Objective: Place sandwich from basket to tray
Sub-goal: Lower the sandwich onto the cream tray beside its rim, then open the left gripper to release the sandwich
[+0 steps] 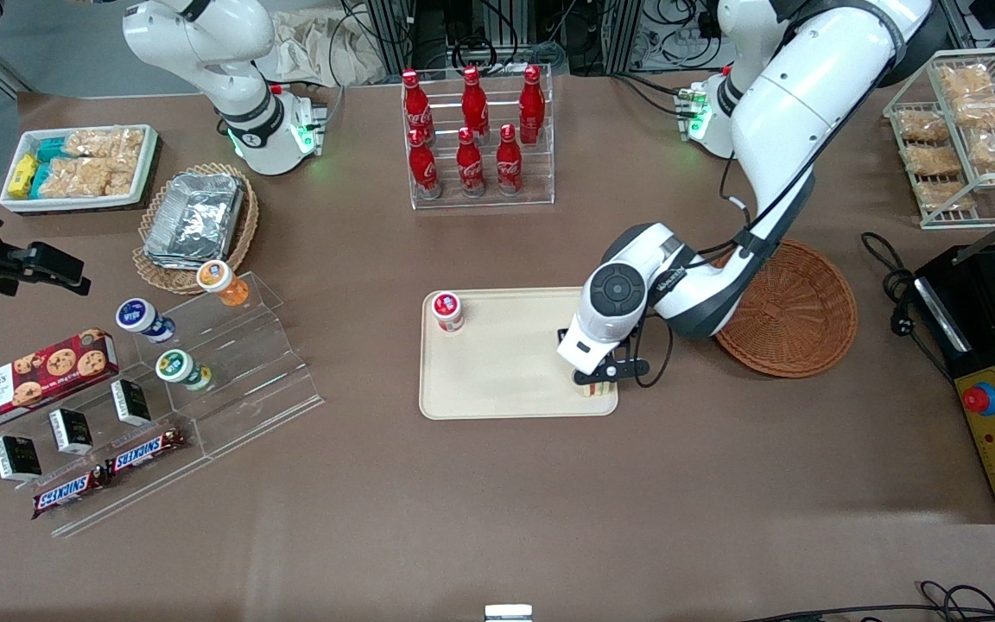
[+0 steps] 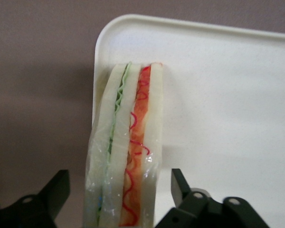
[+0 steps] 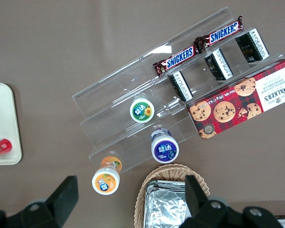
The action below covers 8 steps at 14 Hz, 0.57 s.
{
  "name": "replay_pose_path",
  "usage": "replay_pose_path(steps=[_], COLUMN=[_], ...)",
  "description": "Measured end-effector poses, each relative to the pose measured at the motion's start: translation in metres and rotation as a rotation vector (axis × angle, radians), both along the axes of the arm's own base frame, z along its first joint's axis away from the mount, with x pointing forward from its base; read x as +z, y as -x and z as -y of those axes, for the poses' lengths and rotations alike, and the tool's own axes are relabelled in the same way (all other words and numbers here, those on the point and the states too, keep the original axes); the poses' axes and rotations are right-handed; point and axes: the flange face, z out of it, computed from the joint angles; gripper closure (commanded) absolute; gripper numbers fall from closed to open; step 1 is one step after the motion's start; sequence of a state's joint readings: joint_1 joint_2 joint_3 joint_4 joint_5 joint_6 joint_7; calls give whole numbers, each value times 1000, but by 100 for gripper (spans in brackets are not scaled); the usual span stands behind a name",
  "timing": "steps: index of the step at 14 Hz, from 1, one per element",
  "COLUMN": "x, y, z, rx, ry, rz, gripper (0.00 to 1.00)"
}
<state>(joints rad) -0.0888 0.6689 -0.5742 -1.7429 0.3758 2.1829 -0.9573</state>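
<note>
The sandwich (image 1: 598,390) (image 2: 126,142), a clear-wrapped wedge with green and red-orange filling, stands on its edge on the cream tray (image 1: 497,371) (image 2: 218,95). It sits at the tray corner nearest the front camera, toward the working arm's end. My left gripper (image 1: 597,380) (image 2: 119,178) hangs right over it, open, with one black finger (image 2: 57,187) on each side and a gap between each finger and the wrap. The reddish-brown round basket (image 1: 795,311) lies beside the tray, toward the working arm's end, with nothing in it.
A small red-lidded jar (image 1: 446,311) stands on the tray's corner farthest from the sandwich. A clear rack of red cola bottles (image 1: 476,138) is farther from the camera. An acrylic stepped stand (image 1: 204,363) with snacks lies toward the parked arm's end. A black appliance (image 1: 994,363) sits near the basket.
</note>
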Motion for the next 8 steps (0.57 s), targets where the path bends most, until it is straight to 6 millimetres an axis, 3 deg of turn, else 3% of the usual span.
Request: replay_pose_path(steps=[2,8], x=[22,130], y=[-6,-13], z=[2,-11], rx=[5,48], ry=[8,-75], rz=[35,74], gripper=[0,0])
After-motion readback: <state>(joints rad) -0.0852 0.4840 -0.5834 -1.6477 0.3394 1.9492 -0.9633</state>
